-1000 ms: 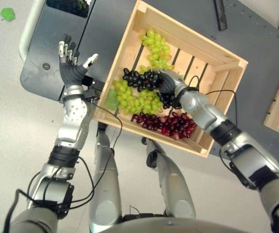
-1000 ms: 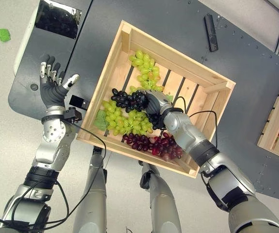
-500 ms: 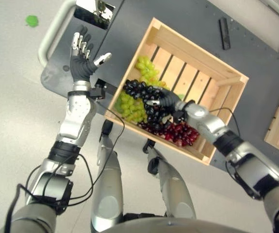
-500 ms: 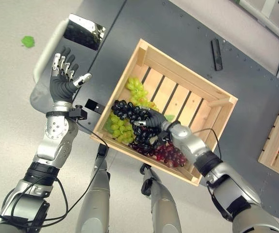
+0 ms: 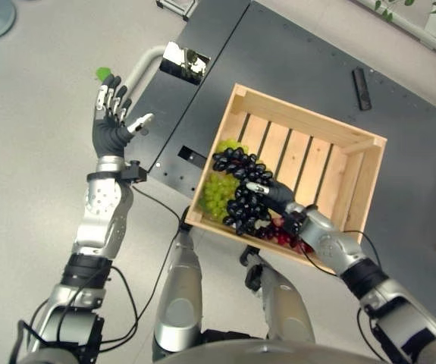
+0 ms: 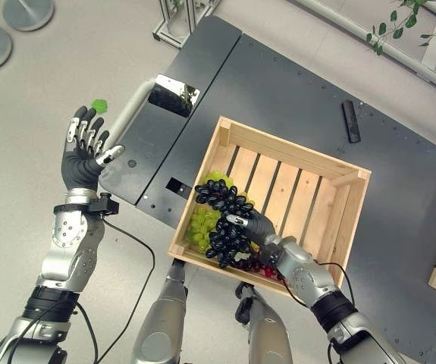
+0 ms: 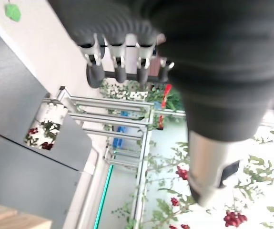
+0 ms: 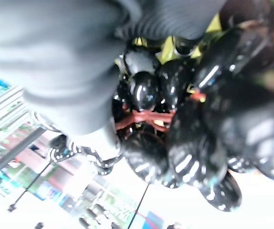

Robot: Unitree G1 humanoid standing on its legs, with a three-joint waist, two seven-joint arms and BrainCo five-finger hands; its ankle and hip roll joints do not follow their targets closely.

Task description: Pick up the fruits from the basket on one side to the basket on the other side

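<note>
Inside the wooden crate (image 5: 358, 163), the right hand (image 5: 277, 199) has its fingers (image 6: 236, 221) curled round a bunch of black grapes (image 5: 240, 189), which drapes across the hand above the fruit below. Green grapes (image 5: 216, 189) lie in the crate's near-left corner, and red grapes (image 5: 284, 237) lie against the near wall, just beside the right wrist. The crate sits on a dark grey platform (image 6: 278, 83). Well apart to the left, the left hand (image 5: 111, 121) is raised over the pale floor (image 5: 28, 114) with fingers (image 7: 121, 67) straight and spread, holding nothing. A small green scrap (image 6: 98, 105) lies on the floor just beyond it.
</note>
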